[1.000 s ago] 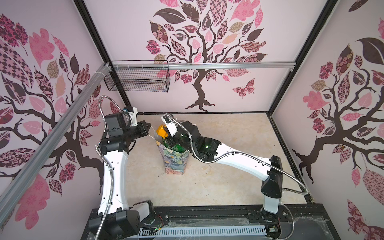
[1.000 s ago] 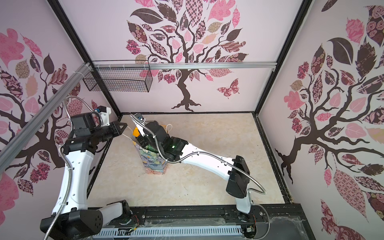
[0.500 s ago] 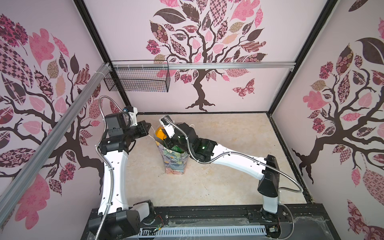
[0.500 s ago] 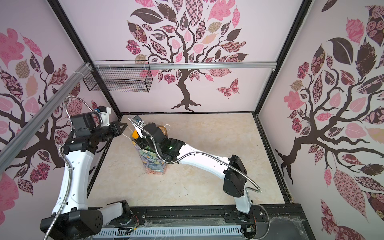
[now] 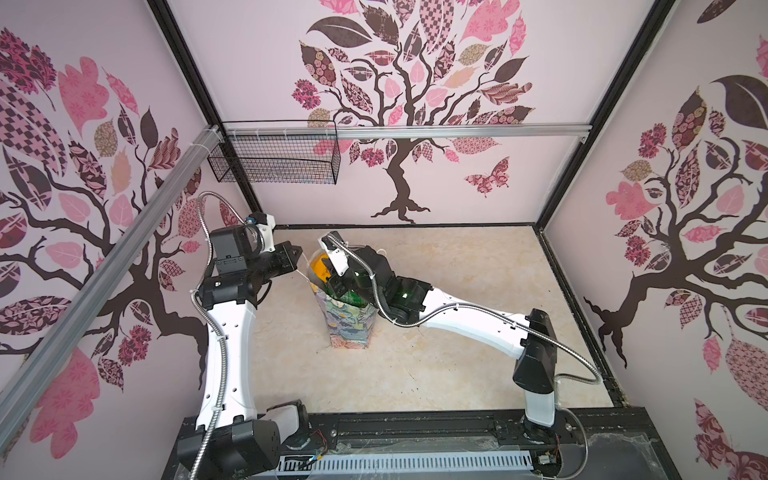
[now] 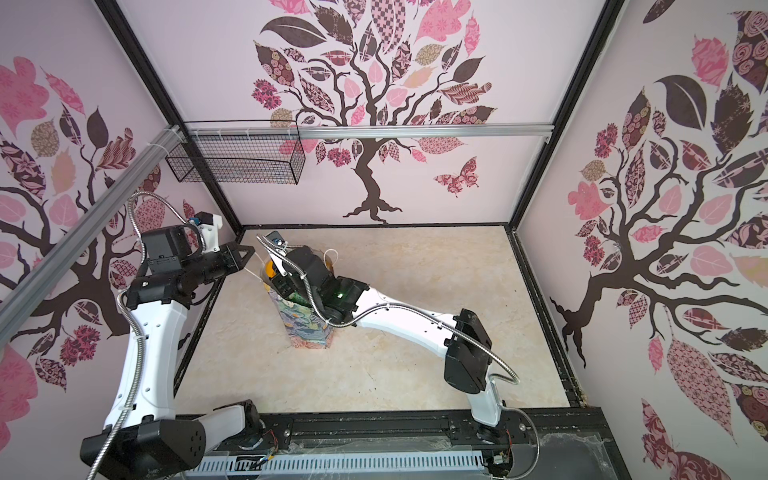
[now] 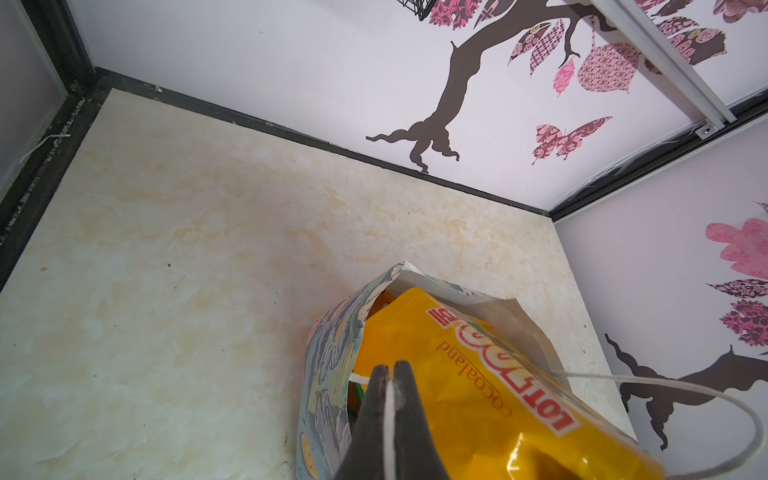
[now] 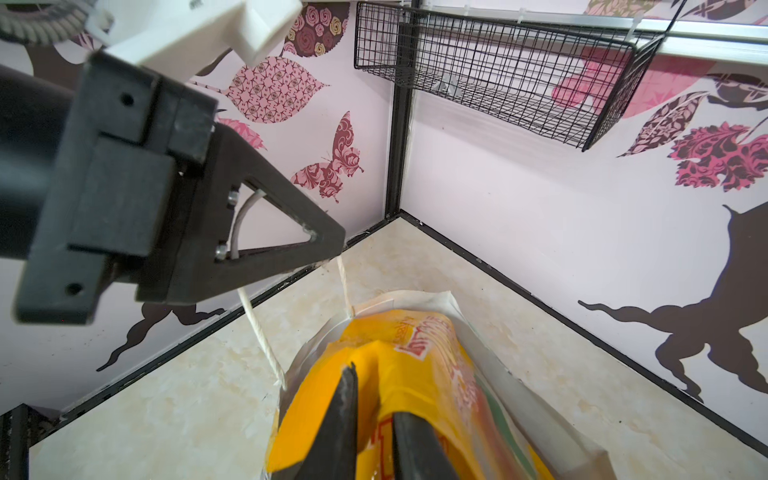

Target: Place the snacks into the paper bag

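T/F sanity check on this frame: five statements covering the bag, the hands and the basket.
1. The left hand is pinched shut on the bag's white cord handle. True.
2. The paper bag lies on its side. False: it stands upright on the table.
3. A yellow packet sticks out of the bag's mouth. True.
4. The wire basket sits on the table. False: it hangs from the rail on the back wall.
5. The right hand is well clear of the bag. False: it is at the bag's mouth, with a finger on either side of the yellow packet.
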Controlling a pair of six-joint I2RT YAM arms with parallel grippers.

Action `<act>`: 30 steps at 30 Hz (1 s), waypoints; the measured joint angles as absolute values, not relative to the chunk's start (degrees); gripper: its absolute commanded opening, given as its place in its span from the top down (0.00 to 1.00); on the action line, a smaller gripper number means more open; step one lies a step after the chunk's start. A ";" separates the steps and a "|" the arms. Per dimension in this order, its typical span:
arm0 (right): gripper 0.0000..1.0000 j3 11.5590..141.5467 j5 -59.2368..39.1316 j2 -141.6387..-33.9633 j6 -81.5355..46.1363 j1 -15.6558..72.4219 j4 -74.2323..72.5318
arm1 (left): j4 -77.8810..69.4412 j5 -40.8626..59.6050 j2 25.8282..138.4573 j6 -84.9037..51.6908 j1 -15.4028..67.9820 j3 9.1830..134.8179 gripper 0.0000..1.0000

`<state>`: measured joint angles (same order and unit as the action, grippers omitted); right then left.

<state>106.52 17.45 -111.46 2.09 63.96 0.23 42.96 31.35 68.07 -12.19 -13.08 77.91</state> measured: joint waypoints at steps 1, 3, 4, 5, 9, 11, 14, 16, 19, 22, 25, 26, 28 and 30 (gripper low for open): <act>0.82 106.52 17.58 -111.46 2.24 63.96 0.19 | 42.96 31.35 68.07 -12.19 -13.08 77.91 1.00; 0.81 106.52 17.63 -111.42 2.63 63.99 -0.10 | 42.96 31.35 68.07 -12.19 -13.08 77.91 1.00; 0.81 106.52 17.65 -111.39 2.83 64.03 -0.40 | 42.98 31.35 68.07 -12.19 -13.08 77.91 1.00; 0.80 106.52 17.67 -111.31 3.01 64.10 -0.69 | 42.96 31.35 68.07 -12.19 -13.08 77.91 1.00; 0.74 106.63 16.47 -110.96 3.09 64.45 -0.19 | 42.96 31.35 68.07 -12.19 -13.08 77.91 1.00; 0.70 107.68 14.48 -110.72 2.55 64.62 2.31 | 42.98 31.35 68.05 -12.19 -13.08 77.91 1.00; 0.66 111.61 11.46 -110.28 1.50 64.82 7.40 | 43.00 31.35 68.05 -12.19 -13.08 77.91 1.00; 0.64 113.95 10.20 -108.71 1.04 64.82 11.00 | 43.11 31.31 68.05 -12.16 -13.08 77.93 0.97; 0.59 113.95 10.07 -103.09 0.54 64.82 15.40 | 43.90 31.09 68.05 -11.90 -13.08 78.35 0.76; 0.53 110.78 12.19 -94.87 -0.10 64.82 17.58 | 45.74 30.46 68.05 -11.55 -13.08 80.88 0.58; 0.51 105.03 14.04 -86.08 -1.91 63.79 18.41 | 49.58 26.63 68.10 -10.52 -12.23 87.26 0.48; 0.50 102.94 14.28 -83.61 -3.14 62.85 18.63 | 51.00 24.53 68.10 -10.00 -11.38 90.00 0.47; 0.46 99.55 14.11 -80.53 -5.21 60.60 18.90 | 53.34 20.53 68.05 -8.91 -8.88 95.53 0.44; 0.43 96.66 13.34 -79.35 -6.63 58.83 19.03 | 54.92 17.80 67.75 -8.32 -5.98 99.66 0.42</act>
<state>96.66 13.34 -79.35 -6.63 58.83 19.03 54.92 17.80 67.75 -8.32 -5.98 99.66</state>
